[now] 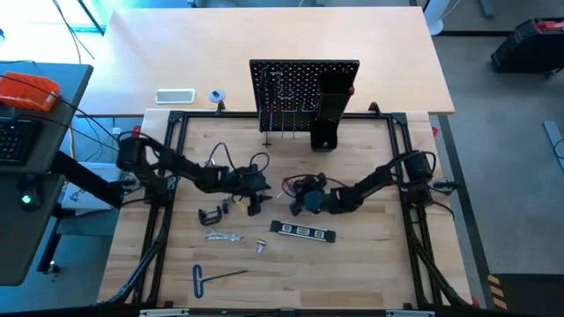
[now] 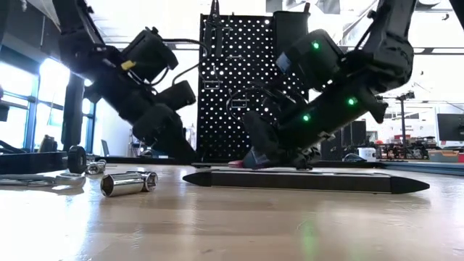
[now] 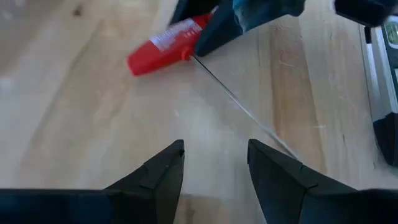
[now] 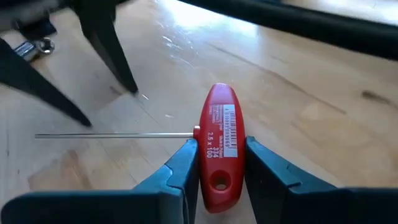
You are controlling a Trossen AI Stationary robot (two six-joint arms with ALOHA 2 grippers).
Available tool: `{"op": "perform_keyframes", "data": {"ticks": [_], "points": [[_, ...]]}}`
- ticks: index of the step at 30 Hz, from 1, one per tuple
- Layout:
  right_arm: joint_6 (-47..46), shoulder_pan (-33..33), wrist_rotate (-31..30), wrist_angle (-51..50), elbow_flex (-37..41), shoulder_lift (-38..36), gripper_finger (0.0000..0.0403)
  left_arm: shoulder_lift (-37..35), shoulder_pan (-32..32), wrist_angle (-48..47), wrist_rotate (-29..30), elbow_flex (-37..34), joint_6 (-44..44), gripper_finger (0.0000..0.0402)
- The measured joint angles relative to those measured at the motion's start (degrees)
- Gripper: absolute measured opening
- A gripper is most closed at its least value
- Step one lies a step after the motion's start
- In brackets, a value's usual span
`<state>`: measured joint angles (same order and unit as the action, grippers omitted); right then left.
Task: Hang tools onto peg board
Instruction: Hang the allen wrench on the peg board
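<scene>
Right gripper (image 4: 216, 163) pinching red screwdriver (image 4: 219, 140) handle; shaft sticks sideways toward left gripper (image 3: 214, 163), spread, empty. Black bar (image 1: 303, 232) just beside.

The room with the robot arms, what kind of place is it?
Probably a robotics lab or workshop. A wooden table holds tools like a red-handled screwdriver, an upright peg board stands at the back, and a desk with a keyboard sits beside it.

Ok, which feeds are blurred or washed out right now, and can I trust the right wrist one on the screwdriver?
Right wrist view: sharp on the red-handled screwdriver, label print legible, handle between the right gripper fingers. Left wrist view: handle and far arm motion-smeared. Low view: bright windows behind backlight the peg board, arms nearly silhouetted.
</scene>
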<state>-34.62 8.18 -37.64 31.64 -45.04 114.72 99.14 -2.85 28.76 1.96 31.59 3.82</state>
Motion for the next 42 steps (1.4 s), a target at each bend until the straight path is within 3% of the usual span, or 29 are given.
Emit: {"op": "perform_keyframes", "data": {"ticks": [6,15,26,36,42], "points": [[2.47,1.59,-2.27,-3.21,-2.9,-0.06,0.0098,0.99,0.83,2.01,-2.04,-0.03,2.58,0.0171],[5.51,2.17,-4.05,-3.97,-2.91,-0.11,0.0098,-4.47,0.63,2.53,-5.68,0.08,3.67,0.0171],[12.24,4.3,-4.14,-2.55,-2.91,-0.17,0.0098,-10.54,-3.91,-4.42,-7.75,0.0,3.19,0.0171],[25.15,6.58,-4.42,-0.18,-2.91,-2.79,0.0098,-17.07,-8.8,-7.41,-19.91,0.0,6.43,0.0171],[34.84,6.98,-5.69,0.84,-2.93,-5.3,0.0098,-21.74,-11.72,-9.23,-24.12,0.0,9.48,0.0171]]}}
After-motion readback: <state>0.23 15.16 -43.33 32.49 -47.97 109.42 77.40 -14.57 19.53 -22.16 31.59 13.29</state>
